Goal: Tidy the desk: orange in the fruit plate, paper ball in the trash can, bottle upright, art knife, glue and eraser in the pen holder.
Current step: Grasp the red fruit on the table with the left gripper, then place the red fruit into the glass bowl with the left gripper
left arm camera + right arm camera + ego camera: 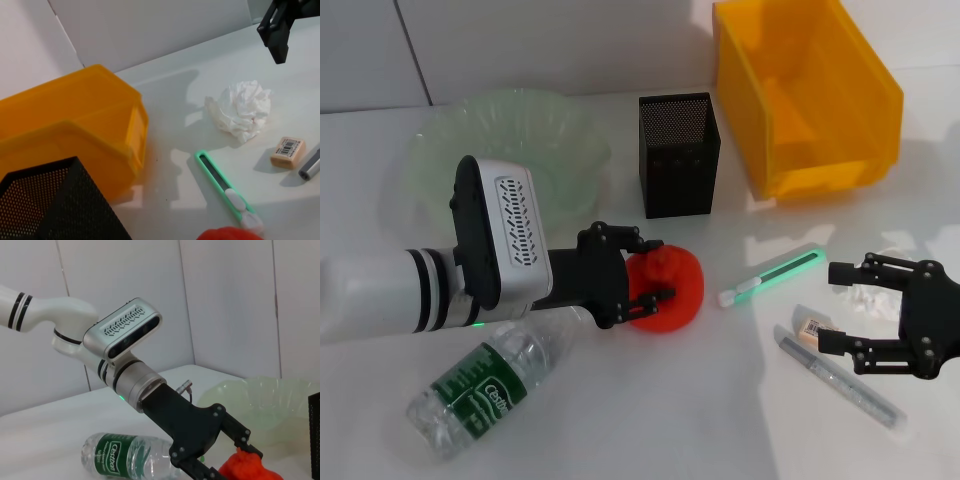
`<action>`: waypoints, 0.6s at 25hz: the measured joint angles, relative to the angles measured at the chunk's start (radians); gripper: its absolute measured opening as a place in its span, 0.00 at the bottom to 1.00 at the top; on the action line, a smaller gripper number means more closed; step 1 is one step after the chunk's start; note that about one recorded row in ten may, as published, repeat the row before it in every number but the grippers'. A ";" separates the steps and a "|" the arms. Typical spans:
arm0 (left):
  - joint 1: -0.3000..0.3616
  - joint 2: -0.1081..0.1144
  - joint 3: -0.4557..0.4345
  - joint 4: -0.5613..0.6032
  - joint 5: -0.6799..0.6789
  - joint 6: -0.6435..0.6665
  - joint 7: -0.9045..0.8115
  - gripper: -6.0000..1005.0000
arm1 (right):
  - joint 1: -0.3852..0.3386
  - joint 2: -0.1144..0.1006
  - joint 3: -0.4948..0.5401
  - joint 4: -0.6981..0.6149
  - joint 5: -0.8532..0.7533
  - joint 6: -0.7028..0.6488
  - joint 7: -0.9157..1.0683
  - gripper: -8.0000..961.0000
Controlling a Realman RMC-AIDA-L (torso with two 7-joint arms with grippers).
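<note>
Your left gripper [645, 285] has its fingers spread around the orange [670, 288], one at each flank. You cannot tell whether they press it, and the fruit seems to sit on the white table [650, 420] at centre. The relation your next move turns on: the fruit plate [505, 150] lies toward 11 o'clock from the orange, behind the left arm's wrist, so the carry, as judged here, goes up and back over that wavy rim. The left arm is plainly the nearer one.

Your right gripper [855, 310] hangs wide open and empty at the table's 4 o'clock side, over the eraser [815, 330], with the paper ball [872, 297] partly hidden behind it. The trash can [805, 95] stands at 1 o'clock, the pen holder [678, 152] at 12. The bottle [485, 385] lies on its side at 8 o'clock, long axis running from 8 toward 2, cap end hidden under the left arm.
</note>
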 joint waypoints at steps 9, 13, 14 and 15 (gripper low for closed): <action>0.013 0.000 0.002 0.028 0.003 0.005 0.005 0.43 | 0.003 0.000 0.000 -0.002 0.000 0.008 -0.002 0.86; 0.019 0.002 0.000 0.035 0.004 0.022 0.005 0.32 | 0.005 0.000 0.000 -0.002 0.000 0.008 -0.004 0.86; 0.031 0.004 -0.004 0.050 0.004 0.041 0.002 0.29 | 0.005 0.000 0.000 -0.002 0.000 0.009 -0.004 0.86; 0.031 0.004 -0.004 0.050 0.004 0.041 0.002 0.26 | 0.005 0.000 0.000 -0.002 0.000 0.009 -0.004 0.86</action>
